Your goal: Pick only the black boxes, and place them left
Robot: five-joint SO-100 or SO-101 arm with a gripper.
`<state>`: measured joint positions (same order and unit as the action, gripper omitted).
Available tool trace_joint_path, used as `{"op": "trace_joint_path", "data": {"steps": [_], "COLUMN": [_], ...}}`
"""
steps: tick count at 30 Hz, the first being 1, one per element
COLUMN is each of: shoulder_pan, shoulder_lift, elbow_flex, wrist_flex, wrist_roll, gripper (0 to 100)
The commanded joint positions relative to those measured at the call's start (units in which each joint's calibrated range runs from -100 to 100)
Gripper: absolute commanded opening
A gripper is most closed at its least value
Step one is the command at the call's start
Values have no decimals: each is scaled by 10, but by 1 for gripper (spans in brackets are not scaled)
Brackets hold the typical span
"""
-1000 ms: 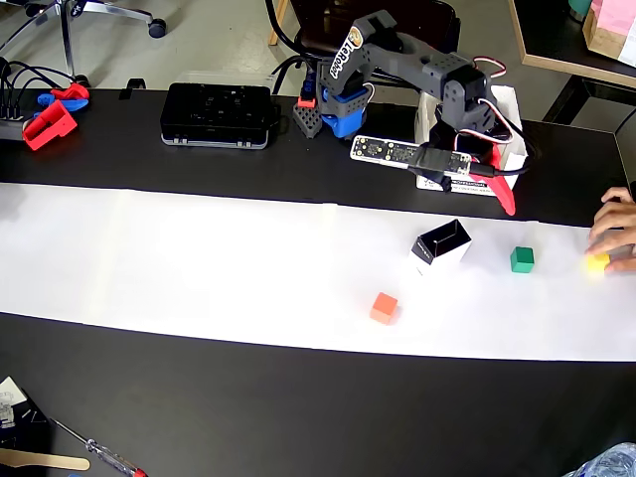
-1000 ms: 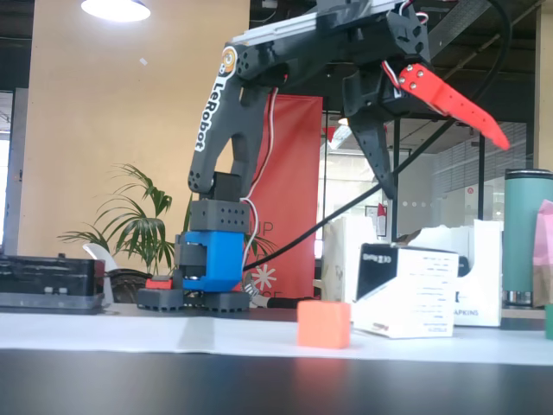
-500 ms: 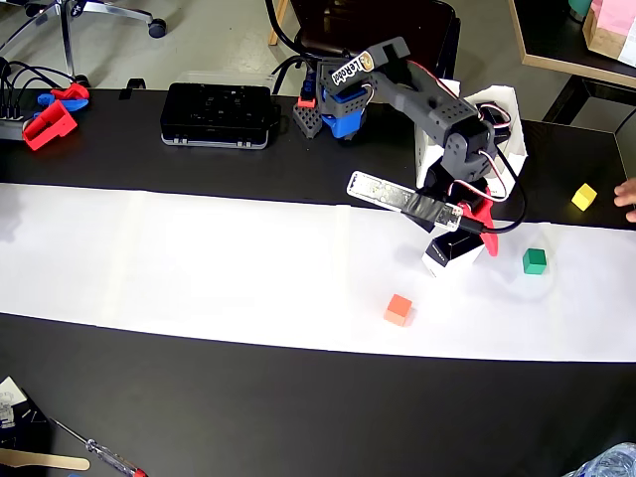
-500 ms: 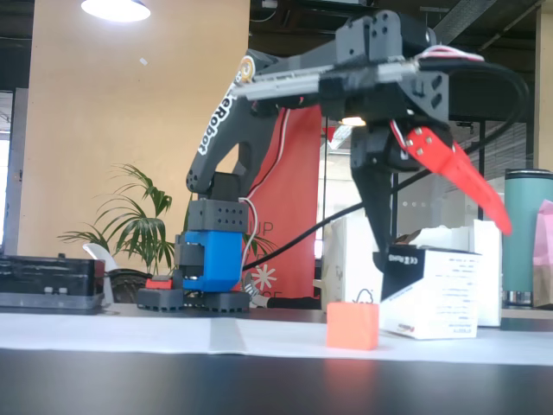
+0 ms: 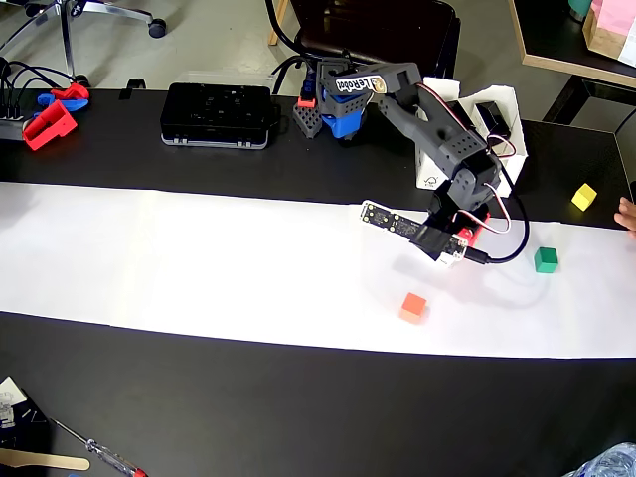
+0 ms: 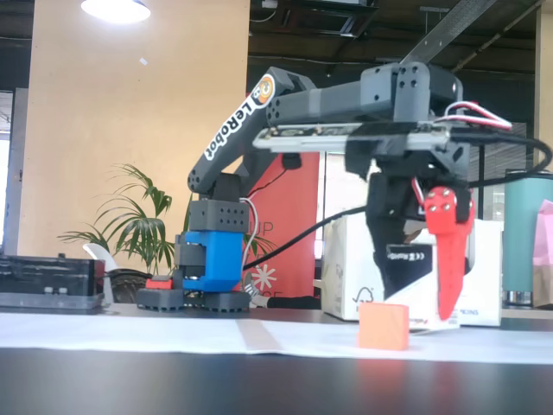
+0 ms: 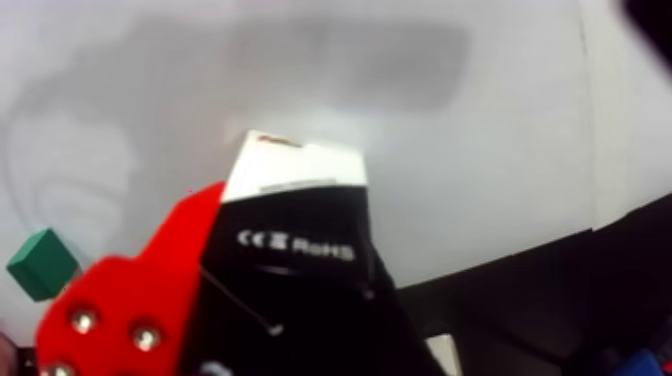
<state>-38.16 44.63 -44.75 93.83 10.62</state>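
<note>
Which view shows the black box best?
The wrist view: the black box fills the frame between the gripper jaws, print readable. The fixed view shows it side-on; overhead, the arm covers nearly all of it.

On my overhead feed I see an orange cube point(image 5: 413, 306) and a green cube point(image 5: 546, 260) on the white paper point(image 5: 199, 258), a yellow cube point(image 5: 584, 196) on bare black tabletop point(image 5: 298, 407), and a flat black device point(image 5: 218, 114).

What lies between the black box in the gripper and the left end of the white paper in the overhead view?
Nothing visible. The gripper straddles the black box; leftward the white paper strip is bare. The orange cube sits nearer the camera, beside that route.
</note>
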Motion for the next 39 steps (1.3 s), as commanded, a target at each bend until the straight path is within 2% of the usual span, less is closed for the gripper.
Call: {"op": "trace_joint_path", "data": {"steps": [1, 6, 11, 26, 39], "shoulder_pan": [-19, -22, -41, -236, -326], "shoulder_lift": [-49, -155, -265, -574, -651], "elbow_flex": [-51, -50, -3, 283, 518], "wrist_flex": [41, 36, 35, 10, 10], "wrist_roll": [16, 77, 112, 114, 114], "gripper": [9, 9, 9, 9, 9]}}
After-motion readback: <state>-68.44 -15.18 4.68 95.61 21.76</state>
